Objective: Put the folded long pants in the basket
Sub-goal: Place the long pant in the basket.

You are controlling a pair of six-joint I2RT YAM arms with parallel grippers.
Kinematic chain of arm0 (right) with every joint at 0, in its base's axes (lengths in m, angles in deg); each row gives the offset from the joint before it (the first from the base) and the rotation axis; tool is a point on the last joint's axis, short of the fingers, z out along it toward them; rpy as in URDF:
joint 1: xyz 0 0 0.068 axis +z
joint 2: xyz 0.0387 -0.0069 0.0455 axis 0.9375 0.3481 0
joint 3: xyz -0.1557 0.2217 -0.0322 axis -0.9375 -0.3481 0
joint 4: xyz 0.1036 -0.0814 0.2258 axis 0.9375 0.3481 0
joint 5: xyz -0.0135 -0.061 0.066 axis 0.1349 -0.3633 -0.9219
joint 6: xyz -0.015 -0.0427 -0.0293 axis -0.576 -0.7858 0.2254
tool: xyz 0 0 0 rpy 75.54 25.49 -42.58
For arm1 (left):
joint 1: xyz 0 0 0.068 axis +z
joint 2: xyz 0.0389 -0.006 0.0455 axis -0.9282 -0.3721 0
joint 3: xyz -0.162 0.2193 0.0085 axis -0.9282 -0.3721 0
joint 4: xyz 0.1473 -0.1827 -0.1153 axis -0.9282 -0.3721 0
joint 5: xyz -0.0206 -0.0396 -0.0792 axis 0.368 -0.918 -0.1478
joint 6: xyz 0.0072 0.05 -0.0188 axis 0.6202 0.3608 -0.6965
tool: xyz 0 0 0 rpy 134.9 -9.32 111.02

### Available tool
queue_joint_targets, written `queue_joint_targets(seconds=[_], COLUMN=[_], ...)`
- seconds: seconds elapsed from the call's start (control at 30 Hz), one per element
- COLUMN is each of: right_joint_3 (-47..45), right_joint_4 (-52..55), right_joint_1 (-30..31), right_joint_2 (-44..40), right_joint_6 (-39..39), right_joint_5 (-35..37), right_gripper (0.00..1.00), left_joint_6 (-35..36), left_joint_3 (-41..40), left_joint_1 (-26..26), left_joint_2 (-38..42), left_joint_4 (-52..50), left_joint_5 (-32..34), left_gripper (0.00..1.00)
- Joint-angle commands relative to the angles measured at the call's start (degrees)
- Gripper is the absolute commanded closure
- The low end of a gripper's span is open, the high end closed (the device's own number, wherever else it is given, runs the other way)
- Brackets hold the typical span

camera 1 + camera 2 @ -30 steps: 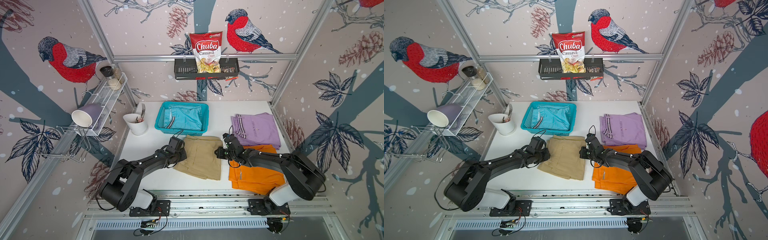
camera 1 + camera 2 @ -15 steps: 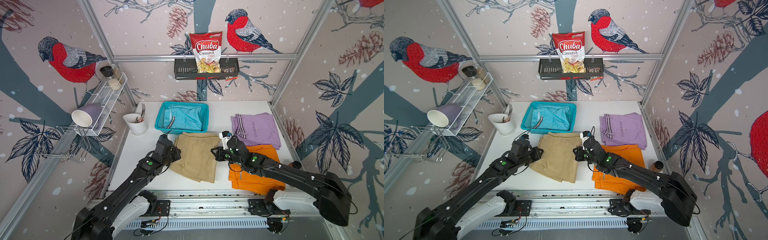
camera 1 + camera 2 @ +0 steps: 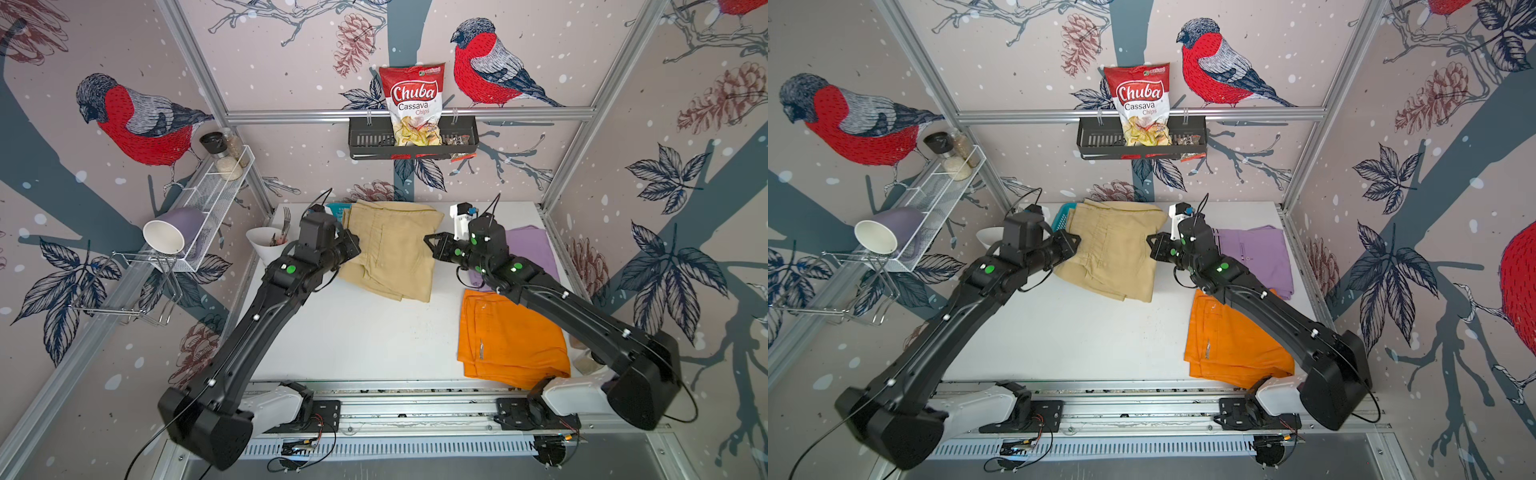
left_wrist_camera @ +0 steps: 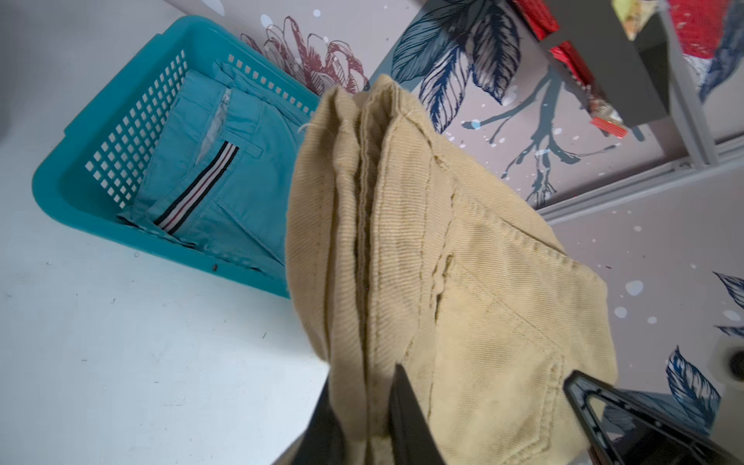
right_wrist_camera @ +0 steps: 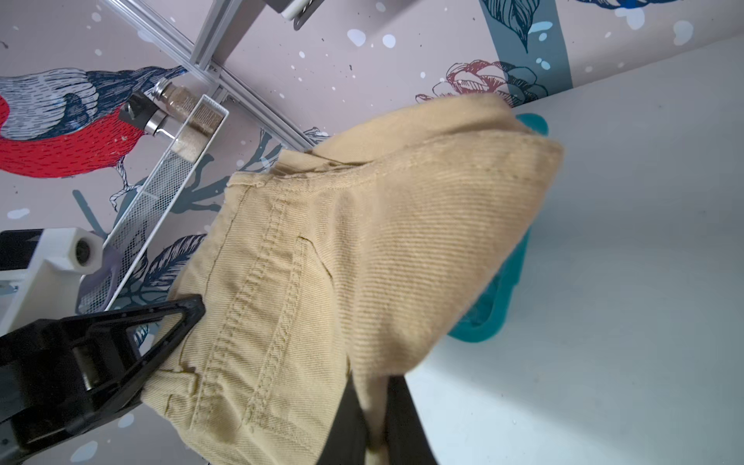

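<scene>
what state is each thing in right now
beige pants, lifted, held at both sides
blue pants, folded, in the basket
orange pants, folded on the table
lilac pants, folded on the table
left gripper, jaws shut on beige pants
right gripper, jaws shut on beige pants

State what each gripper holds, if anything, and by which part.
Both grip the beige pants: the left gripper pinches one side edge, the right gripper the opposite side edge.
</scene>
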Motion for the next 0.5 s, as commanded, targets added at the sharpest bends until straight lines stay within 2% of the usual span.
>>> queue_joint_targets(seconds=[0.0,0.1,0.2,0.37,0.47], right_joint_3=[6.4,14.4,22.3,32.0,36.8], right_joint_4=[0.3,3.1,6.2,9.2,10.3], right_joint_1=[-2.3,-3.2,-3.5,-4.2,-4.4], right_joint_2=[5.6,13.0,20.5,31.3,36.8], right_joint_6=[-2.5,-4.5,-6.4,-6.3,-6.6], right_joint_5=[-3.2,-3.7,-3.2,-3.5,-2.9], right_gripper=[1.0,1.0,1.0,1.0,1.0], left_joint_6=[0.8,0.8,1.3,4.9,6.6], left_joint_3=[3.6,5.9,8.1,20.4,23.6], left_joint_1=[5.0,10.5,13.8,15.1,15.6], left_joint_2=[-6.2,-11.6,-16.8,-28.6,-32.3], left_joint_4=[1.5,3.3,6.1,-0.9,-1.2], left_joint_5=[-6.4,-9.6,-13.3,-12.8,-12.4], left_gripper=[1.0,1.0,1.0,1.0,1.0])
